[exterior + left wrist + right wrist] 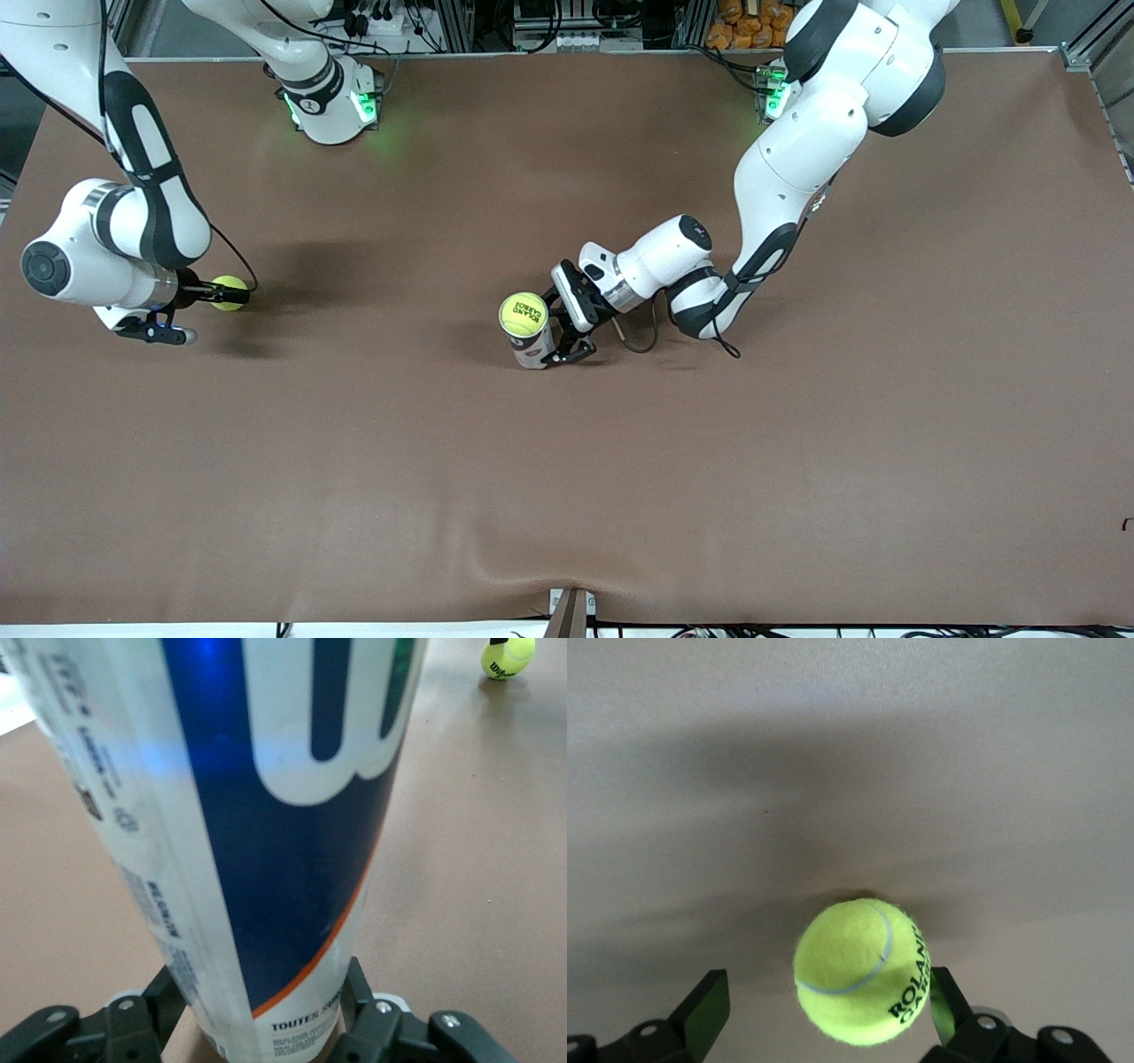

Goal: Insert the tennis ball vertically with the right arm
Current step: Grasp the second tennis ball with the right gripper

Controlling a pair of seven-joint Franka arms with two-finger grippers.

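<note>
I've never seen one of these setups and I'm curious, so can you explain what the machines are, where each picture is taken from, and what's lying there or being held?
These are two white robot arms at a brown table, each ending in a two-finger gripper. The wide picture looks down from a high camera facing the robots. The other two come from cameras on the arms' wrists.

The left gripper is shut on a tennis ball can standing upright mid-table, with one tennis ball sitting in its open top. Its wrist view shows the can's blue and white label up close.

The right gripper is open around a second tennis ball at the right arm's end of the table. One finger seems to touch the ball; the other stands clear, so nothing is gripped.
</note>
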